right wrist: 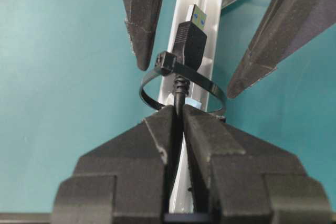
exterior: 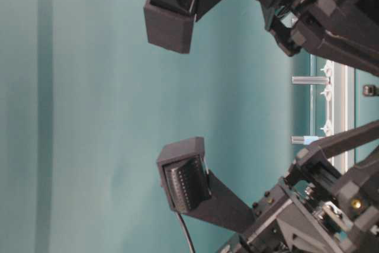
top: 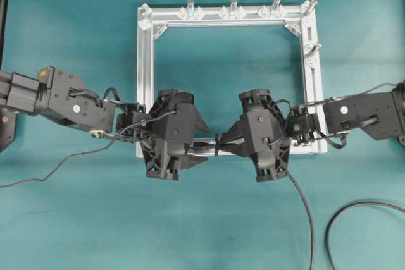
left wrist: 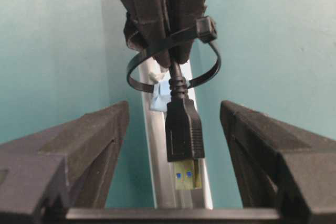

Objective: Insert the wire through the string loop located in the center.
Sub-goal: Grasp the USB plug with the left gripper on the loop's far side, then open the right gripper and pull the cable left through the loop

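Note:
The wire's black plug [left wrist: 184, 129] with its golden tip [left wrist: 187, 174] sticks through the string loop [left wrist: 137, 81], which stands on the frame's near rail [left wrist: 157, 177]. My right gripper [right wrist: 178, 113] is shut on the wire's cable just behind the string loop [right wrist: 148, 97], and the plug [right wrist: 190, 43] points away from it. My left gripper [left wrist: 174, 107] is open, one finger on each side of the plug without touching it. From overhead, the left gripper [top: 201, 142] and the right gripper [top: 221, 144] meet nose to nose over the rail's middle.
The square aluminium frame [top: 145, 61] carries upright silver pegs [top: 233, 6] along its far side. The wire [top: 305, 213] trails off toward the near edge. Another black cable [top: 354, 207] curls at the lower right. A thin cable [top: 50, 172] lies at the left.

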